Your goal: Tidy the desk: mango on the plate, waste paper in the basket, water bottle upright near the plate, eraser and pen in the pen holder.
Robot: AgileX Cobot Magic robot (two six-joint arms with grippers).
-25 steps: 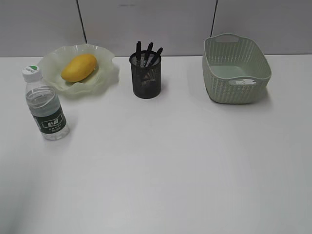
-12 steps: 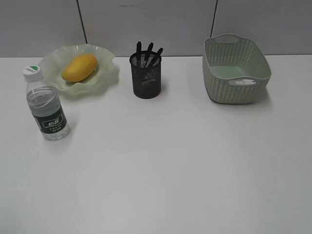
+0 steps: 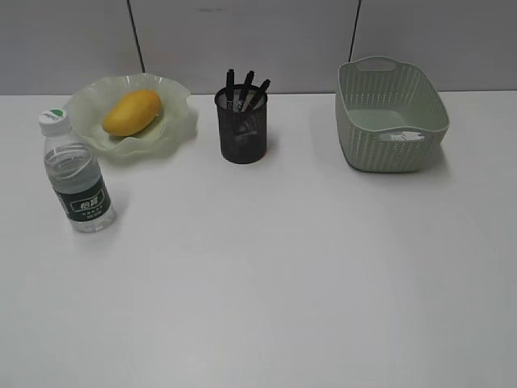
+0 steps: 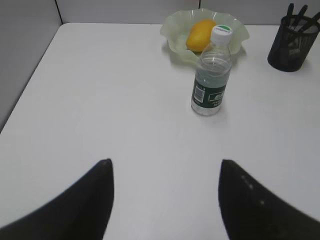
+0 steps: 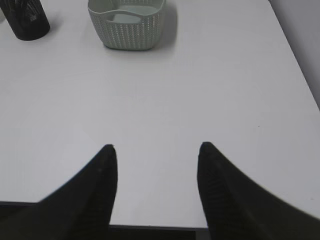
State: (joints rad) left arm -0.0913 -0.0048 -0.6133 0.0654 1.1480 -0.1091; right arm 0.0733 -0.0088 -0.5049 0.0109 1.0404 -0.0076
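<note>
The mango (image 3: 132,111) lies in the plate (image 3: 176,129) far left; the water bottle (image 3: 75,175) stands upright just near it. Pens fill the pen holder (image 3: 241,129). Both grippers (image 4: 165,200) (image 5: 156,187) hang back, fingers apart and empty, seemingly finished.

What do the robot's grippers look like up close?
Only the fingers show, in the wrist views. The left gripper has two black, smooth, curved fingers tapering to blunt tips. The right gripper is the same shape, with a fine dotted texture on its fingers. No cables or markings show.
</note>
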